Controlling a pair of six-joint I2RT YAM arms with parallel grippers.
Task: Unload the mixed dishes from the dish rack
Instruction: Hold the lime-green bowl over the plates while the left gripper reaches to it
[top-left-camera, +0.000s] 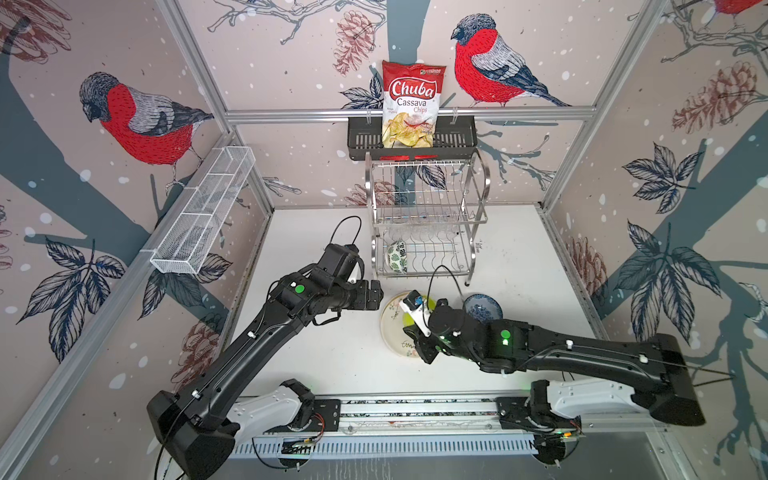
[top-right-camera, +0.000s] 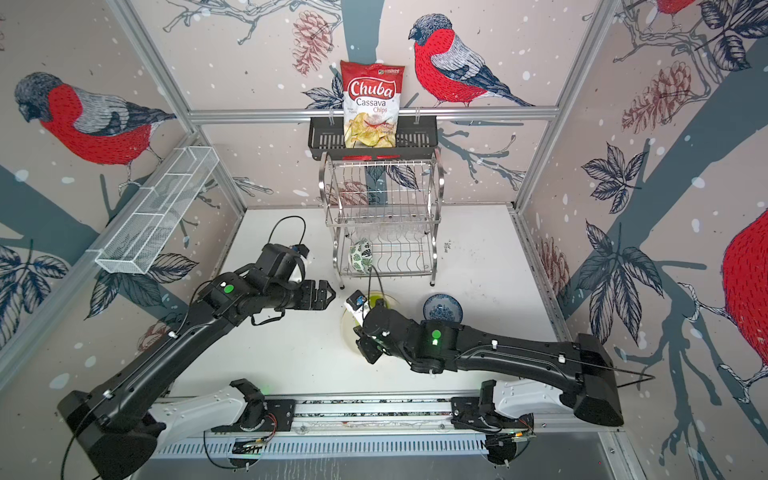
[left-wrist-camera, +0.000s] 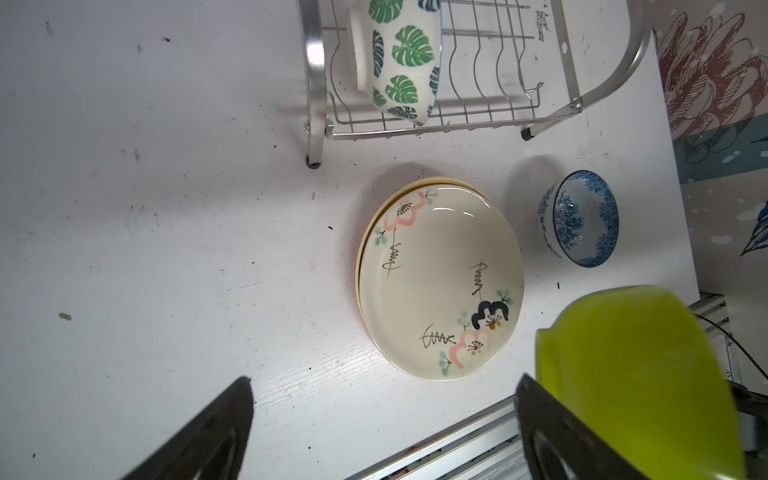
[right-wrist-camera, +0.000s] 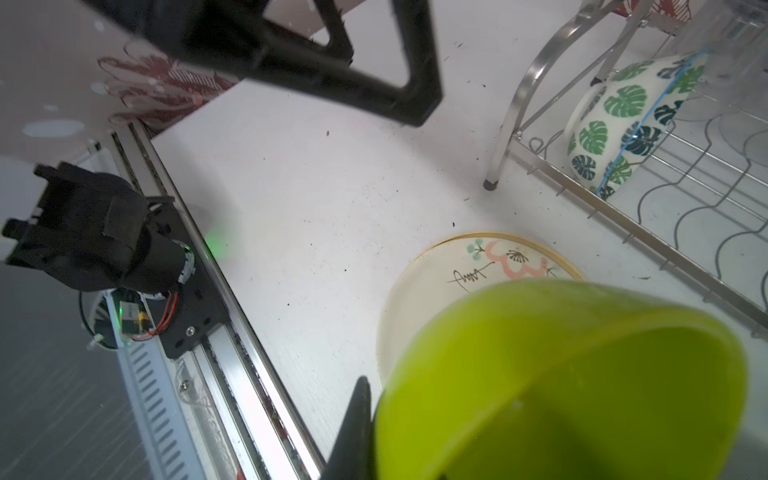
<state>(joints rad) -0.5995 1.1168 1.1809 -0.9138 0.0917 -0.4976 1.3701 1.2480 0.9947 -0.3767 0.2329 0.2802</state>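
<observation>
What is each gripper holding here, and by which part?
The right gripper holds the lime green bowl by its rim; the left gripper is open and empty.

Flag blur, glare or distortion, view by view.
Both top views: wide-angle stretch, frame posts splay outward. Left wrist: blown highlight on the dish rack leg, sheen on the cream floral plate, lime green bowl soft. Right wrist: that bowl looms close, out of focus; clear tumbler smeared.
</observation>
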